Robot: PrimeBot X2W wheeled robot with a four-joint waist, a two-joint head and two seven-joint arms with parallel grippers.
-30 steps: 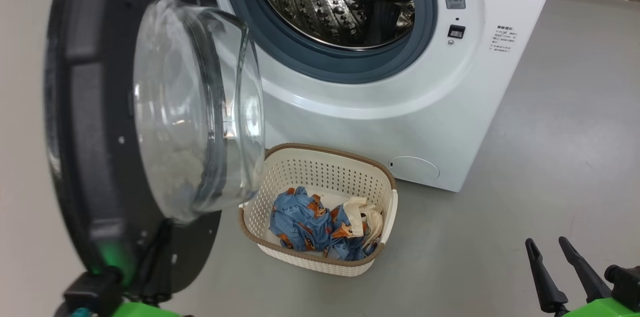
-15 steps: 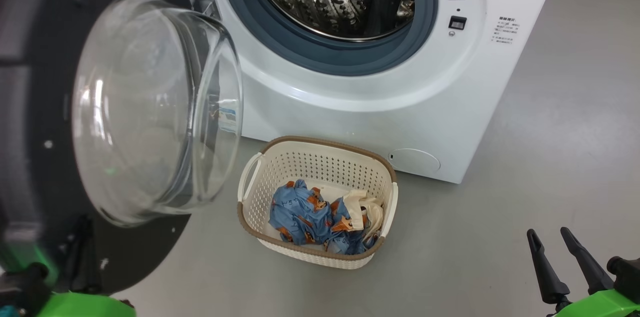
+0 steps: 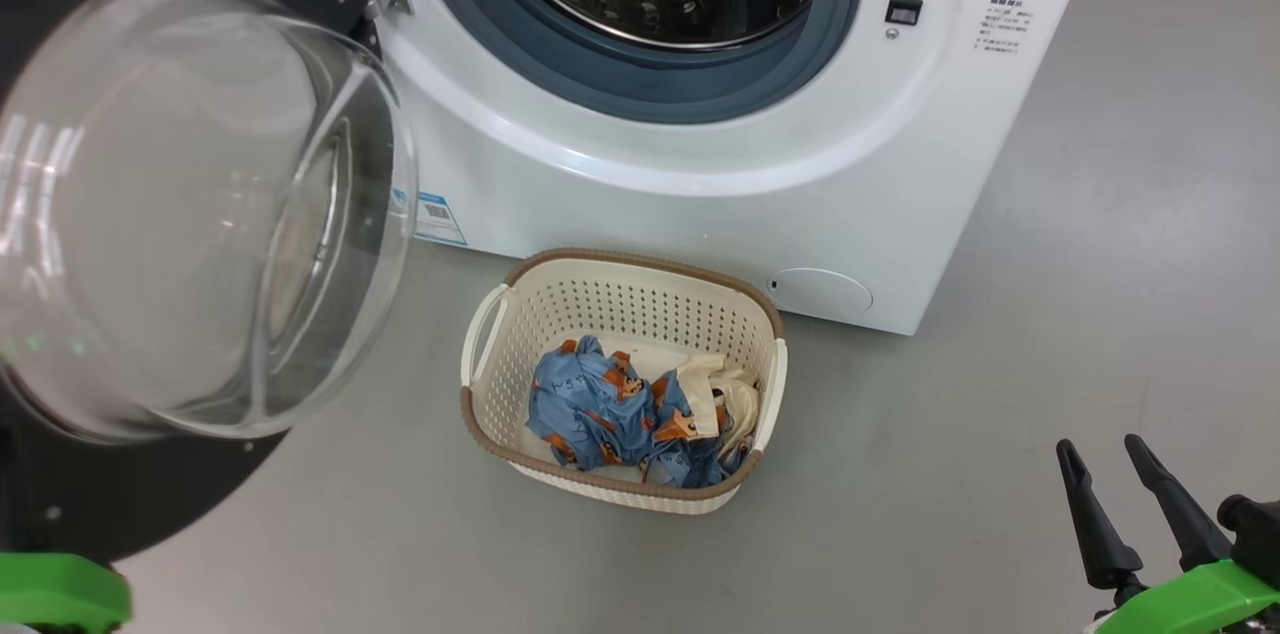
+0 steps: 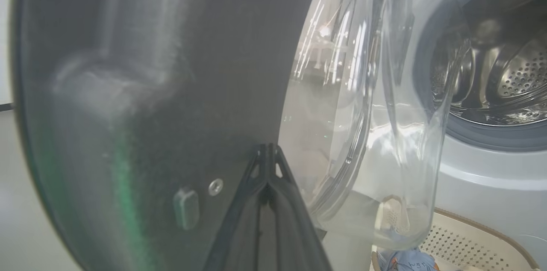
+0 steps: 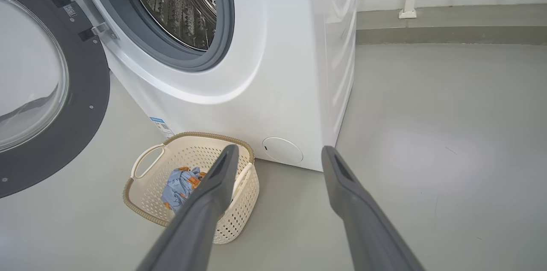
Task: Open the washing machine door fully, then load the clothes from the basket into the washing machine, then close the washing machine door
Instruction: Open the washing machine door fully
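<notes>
Washing machine door (image 3: 180, 214) open, cut off left; left gripper (image 4: 267, 153) clenched at its black rim; right gripper (image 3: 1100, 454) spread; clothes (image 3: 590, 409) in plain view in basket (image 3: 625, 261).

The washing machine door (image 3: 190, 204) is cropped by the left edge.

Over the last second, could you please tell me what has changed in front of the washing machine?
The washing machine door swung further open, away from the drum, with the left gripper, jaws shut, against its black inner face. In the head view it no longer overlaps the basket. The head camera also shifted slightly. The washing machine, the basket, the clothes and the open right gripper stayed put.
</notes>
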